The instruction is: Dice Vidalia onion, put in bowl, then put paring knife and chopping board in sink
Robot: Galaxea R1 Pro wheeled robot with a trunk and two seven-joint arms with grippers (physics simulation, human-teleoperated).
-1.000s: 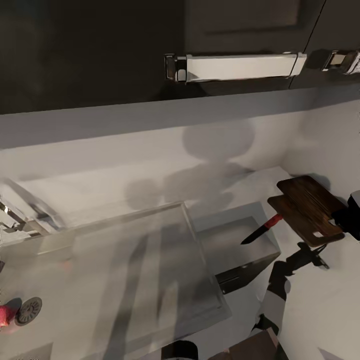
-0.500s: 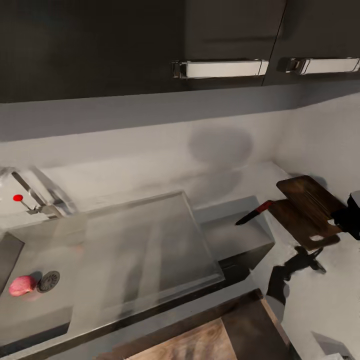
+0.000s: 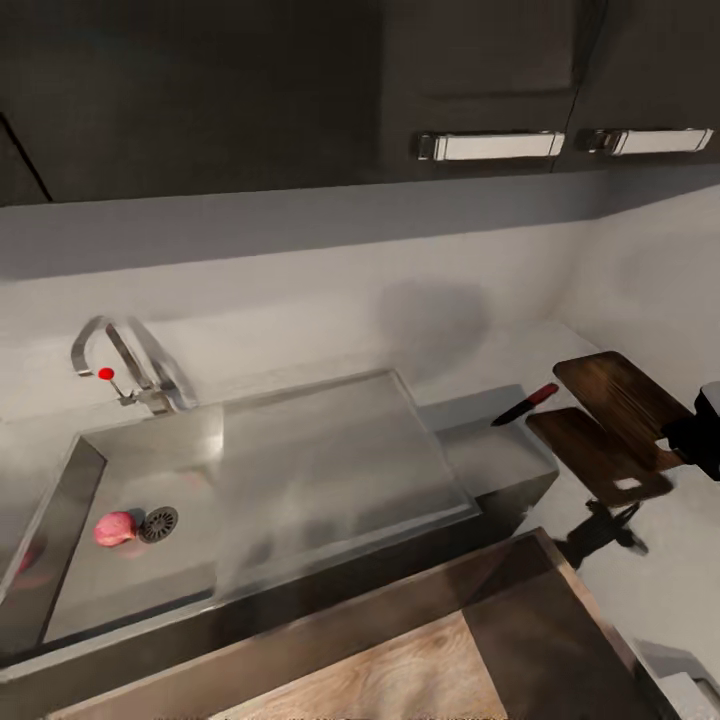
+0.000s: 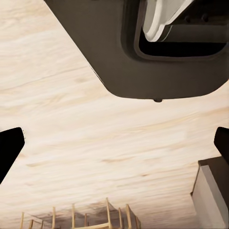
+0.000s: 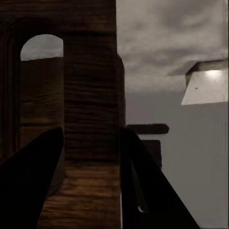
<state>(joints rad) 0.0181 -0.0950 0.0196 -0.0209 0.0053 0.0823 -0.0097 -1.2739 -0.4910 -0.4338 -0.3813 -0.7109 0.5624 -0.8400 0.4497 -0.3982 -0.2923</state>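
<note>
**Board held at right, onion by the drain**

The chopping board (image 3: 618,418) is dark brown wood with clear grain and a pale slot near its lower end; it sits at the right edge of the head view, off the countertop (image 3: 490,455), above its own shadow. The right gripper (image 5: 90,157) has its fingers clamped on the board's edge beside the arched slot, seen close in the right wrist view. A red-handled knife (image 3: 526,403) with a dark blade lies just left of the board. A pinkish onion (image 3: 114,529) rests in the sink (image 3: 330,450), beside the round drain, lower left. The left gripper (image 4: 114,143) has its fingers wide apart over pale wood floor (image 4: 95,119). Black cabinets (image 3: 250,90) with chrome handles fill the top.
</note>
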